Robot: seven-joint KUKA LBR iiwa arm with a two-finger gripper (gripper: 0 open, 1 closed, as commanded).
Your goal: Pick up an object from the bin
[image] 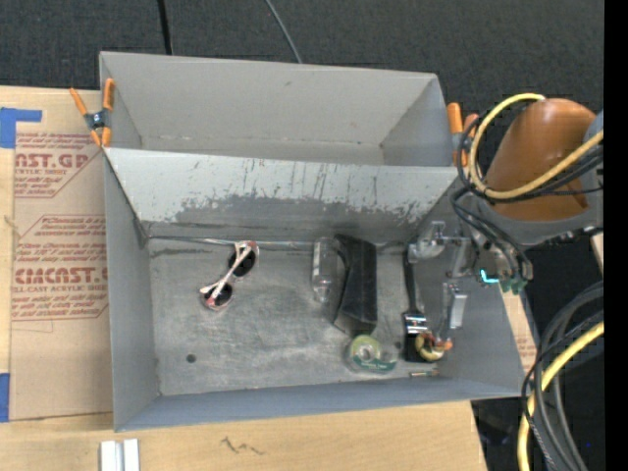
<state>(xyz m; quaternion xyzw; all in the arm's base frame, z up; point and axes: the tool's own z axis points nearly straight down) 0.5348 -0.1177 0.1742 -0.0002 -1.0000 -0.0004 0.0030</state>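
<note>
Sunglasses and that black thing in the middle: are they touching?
Apart. The camera view shows bare bin floor between the sunglasses and the black thing.

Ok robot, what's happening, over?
Arm over right end of bin. Nearest: small black-and-orange thing. Beside it: tape roll, black case. Far left: sunglasses.

I log five loose items on my remote view. Light-framed sunglasses [228, 277] lie on the left part of the bin [177, 361] floor, set diagonally, well apart from the other items. A flat black case [356, 283] lies near the centre, its long side running toward the back wall. A clear plastic piece [322, 271] lies against its left edge. A small round greenish roll [370, 353] lies just beside the case's near end, close to the front wall.
</note>
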